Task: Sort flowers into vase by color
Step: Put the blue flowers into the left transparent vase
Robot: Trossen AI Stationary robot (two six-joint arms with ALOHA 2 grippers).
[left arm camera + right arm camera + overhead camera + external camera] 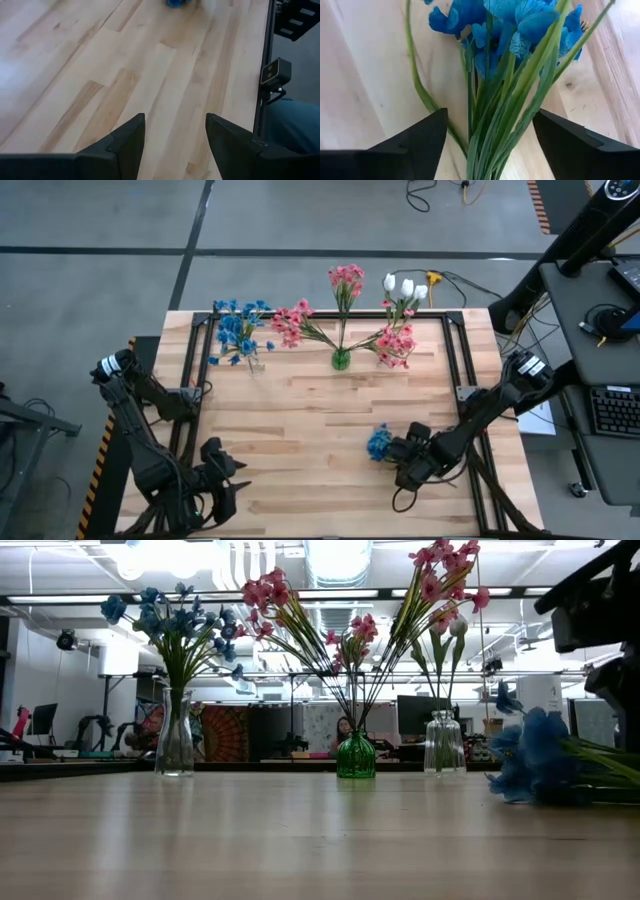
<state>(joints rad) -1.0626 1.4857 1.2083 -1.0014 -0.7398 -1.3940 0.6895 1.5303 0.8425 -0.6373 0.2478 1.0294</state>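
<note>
A blue flower sprig point(379, 443) lies on the table near the right edge, blossoms toward the left and green stems point(505, 130) running back toward my right gripper point(402, 452). That gripper is open. In the right wrist view its fingers stand on either side of the stems point(490, 117), with a gap on both sides. The low view shows the blue blossoms point(535, 760) resting on the tabletop. My left gripper point(222, 478) is open over bare wood at the near left point(175, 120).
Three vases stand along the far edge. A clear vase point(175, 740) holds blue flowers point(238, 332). A green vase point(341, 359) holds pink sprigs point(345, 280). Another clear vase point(443, 745) holds white buds point(404, 286). A black frame point(460, 355) borders the table.
</note>
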